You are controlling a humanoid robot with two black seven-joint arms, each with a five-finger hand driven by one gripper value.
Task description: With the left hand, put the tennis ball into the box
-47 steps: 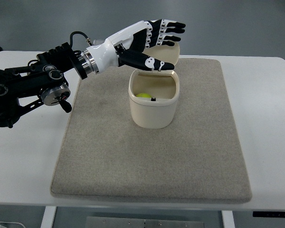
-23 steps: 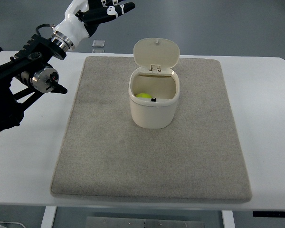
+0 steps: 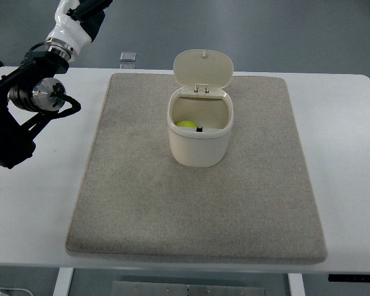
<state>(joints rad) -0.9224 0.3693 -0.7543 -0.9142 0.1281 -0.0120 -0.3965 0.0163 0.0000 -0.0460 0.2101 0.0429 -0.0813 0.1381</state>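
Left arm [image 3: 31,92] is coming in at the top-left corner, its robot hand [image 3: 80,12] mostly cut off by the frame edge, so can't tell if fingers are open or curled. Best move now, as a judgement: be clearing the arm wide and high, not clipping the raised lid [image 3: 203,68]. Grey felt-like mat [image 3: 142,203] is covering the white tabletop [image 3: 345,135]. Cream rounded plastic box [image 3: 199,145] is sitting mid-mat, fuzzy yellow-green tennis ball [image 3: 186,124] lying inside it.
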